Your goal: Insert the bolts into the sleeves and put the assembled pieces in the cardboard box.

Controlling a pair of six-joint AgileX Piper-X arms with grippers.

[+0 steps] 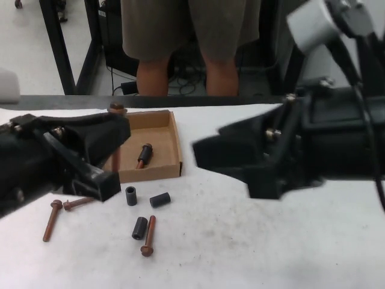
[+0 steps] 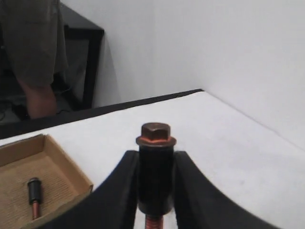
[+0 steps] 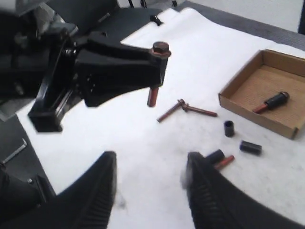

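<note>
My left gripper (image 2: pixel 156 158) is shut on a black sleeve with a copper bolt (image 2: pixel 156 135) standing upright through it. In the high view this piece (image 1: pixel 117 110) hangs at the left wall of the cardboard box (image 1: pixel 176 141). One assembled piece (image 1: pixel 144 155) lies inside the box. In front of the box lie three loose sleeves (image 1: pixel 131 195) (image 1: pixel 160 199) (image 1: pixel 139 227) and three loose bolts (image 1: pixel 52 220) (image 1: pixel 78 203) (image 1: pixel 148 235). My right gripper (image 3: pixel 150 186) is open and holds nothing, above the bench to the right of the box.
The white bench top (image 1: pixel 271 253) spreads to the right and front of the loose parts. The bench's dark far edge (image 1: pixel 180 101) runs just behind the box. An Allen key (image 3: pixel 14 152) lies on a dark surface beside the bench.
</note>
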